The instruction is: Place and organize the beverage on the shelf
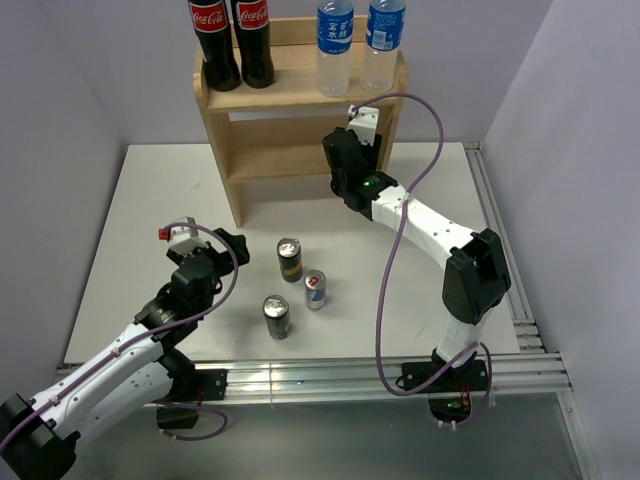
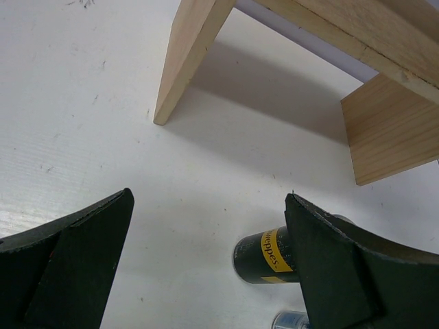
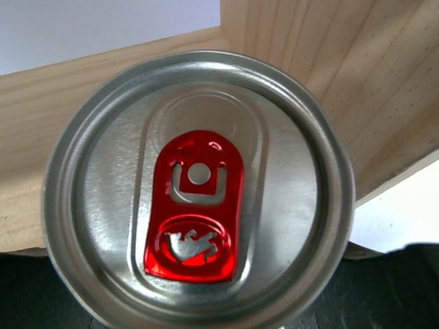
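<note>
The wooden shelf [image 1: 283, 160] stands at the back of the table. Two clear water bottles [image 1: 356, 45] stand on its top tier at the right. My right gripper [image 1: 352, 142] reaches into the right end of the lower tier, shut on a slim can [image 3: 199, 192]. That can has a silver top and red tab and fills the right wrist view, with shelf wood [image 3: 329, 68] close behind. A dark can [image 1: 289, 259], a blue-silver can [image 1: 315, 289] and another dark can [image 1: 276, 316] stand on the table. My left gripper [image 1: 232, 243] is open and empty, left of the dark can [image 2: 267, 257].
Two Coca-Cola bottles [image 1: 231, 40] stand on the top tier at the left. The shelf's left leg [image 2: 188, 62] and right panel [image 2: 391, 130] are ahead of the left gripper. A metal rail [image 1: 330, 375] runs along the near table edge. Walls enclose the table.
</note>
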`<state>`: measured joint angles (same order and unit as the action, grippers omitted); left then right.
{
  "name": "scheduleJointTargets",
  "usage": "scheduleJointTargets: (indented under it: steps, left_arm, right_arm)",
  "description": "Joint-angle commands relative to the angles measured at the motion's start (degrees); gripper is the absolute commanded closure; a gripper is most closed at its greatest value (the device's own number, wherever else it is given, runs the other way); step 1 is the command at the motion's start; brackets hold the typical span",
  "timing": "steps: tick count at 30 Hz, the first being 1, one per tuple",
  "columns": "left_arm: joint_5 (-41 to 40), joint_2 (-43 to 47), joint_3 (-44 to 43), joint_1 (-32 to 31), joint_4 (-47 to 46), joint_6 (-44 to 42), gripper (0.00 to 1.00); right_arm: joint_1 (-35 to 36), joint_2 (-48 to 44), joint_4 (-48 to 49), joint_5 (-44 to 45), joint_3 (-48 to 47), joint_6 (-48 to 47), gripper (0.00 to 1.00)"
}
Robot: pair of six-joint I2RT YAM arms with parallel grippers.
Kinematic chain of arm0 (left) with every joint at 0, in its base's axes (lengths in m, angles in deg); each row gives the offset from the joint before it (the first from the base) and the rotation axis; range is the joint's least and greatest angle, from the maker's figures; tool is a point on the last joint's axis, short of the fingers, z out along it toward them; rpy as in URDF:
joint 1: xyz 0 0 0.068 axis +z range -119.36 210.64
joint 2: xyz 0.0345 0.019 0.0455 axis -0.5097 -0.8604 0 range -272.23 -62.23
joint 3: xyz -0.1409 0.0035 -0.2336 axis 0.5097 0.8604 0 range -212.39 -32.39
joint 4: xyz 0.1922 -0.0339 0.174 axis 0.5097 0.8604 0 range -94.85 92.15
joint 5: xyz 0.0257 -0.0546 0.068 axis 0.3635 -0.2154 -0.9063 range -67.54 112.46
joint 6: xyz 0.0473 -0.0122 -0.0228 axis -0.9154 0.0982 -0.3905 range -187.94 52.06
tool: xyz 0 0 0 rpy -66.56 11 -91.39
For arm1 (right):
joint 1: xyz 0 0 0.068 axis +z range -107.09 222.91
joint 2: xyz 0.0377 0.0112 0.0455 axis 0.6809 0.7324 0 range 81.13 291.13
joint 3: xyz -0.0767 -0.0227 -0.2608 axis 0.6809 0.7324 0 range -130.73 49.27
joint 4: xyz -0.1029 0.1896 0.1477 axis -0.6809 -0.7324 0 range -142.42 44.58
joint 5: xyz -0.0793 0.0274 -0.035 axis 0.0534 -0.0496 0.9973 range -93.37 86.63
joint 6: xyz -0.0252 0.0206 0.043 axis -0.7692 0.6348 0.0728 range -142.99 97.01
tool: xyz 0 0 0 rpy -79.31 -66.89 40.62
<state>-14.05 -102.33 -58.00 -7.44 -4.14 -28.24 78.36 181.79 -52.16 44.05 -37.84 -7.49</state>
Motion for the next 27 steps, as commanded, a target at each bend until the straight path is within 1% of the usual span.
scheduleJointTargets:
  steps: [1, 6, 13, 17, 19, 22, 23, 26, 27]
  left_arm:
    - [-0.9, -0.2, 0.1, -0.2, -0.9, -0.1, 0.01]
    - [-0.8, -0.2, 0.1, -0.1, -0.9, 0.0, 0.01]
    - [-0.6, -0.6, 0.2, -0.1, -1.0, 0.0, 0.01]
    - [-0.8, -0.5, 0.1, -0.1, -0.9, 0.0, 0.01]
    - [-0.8, -0.3, 0.1, -0.1, -0.9, 0.0, 0.01]
    - [-0.8, -0.2, 0.1, -0.2, -0.9, 0.0, 0.01]
    - [-0.9, -0.2, 0.1, -0.1, -0.9, 0.0, 0.01]
    - [-0.9, 0.0, 0.0, -0.1, -0.9, -0.1, 0.01]
    - [-0.9, 0.1, 0.0, -0.1, -0.9, -0.2, 0.01]
  right_arm:
    - [-1.3, -0.6, 6.6, 2.5, -4.5, -0.6, 1.0]
    - [-1.3, -2.0, 9.8, 3.2, -2.5, 0.6, 1.0]
    - [-1.0, -3.3, 15.6, 4.3, 0.6, -0.4, 1.0]
    - [-1.1, -2.1, 13.6, 5.0, -1.8, -0.3, 1.0]
    - [-1.1, -1.4, 13.0, 5.0, -2.3, 0.0, 0.98]
    - [-1.1, -1.2, 12.7, 4.9, -2.2, 0.5, 0.76]
    - [-1.1, -1.2, 12.4, 4.8, -2.1, 0.6, 0.6]
    - [-1.1, -0.6, 11.8, 4.4, -2.3, 1.0, 0.42]
    - [-1.1, -0.4, 11.6, 4.3, -2.2, 1.1, 0.38]
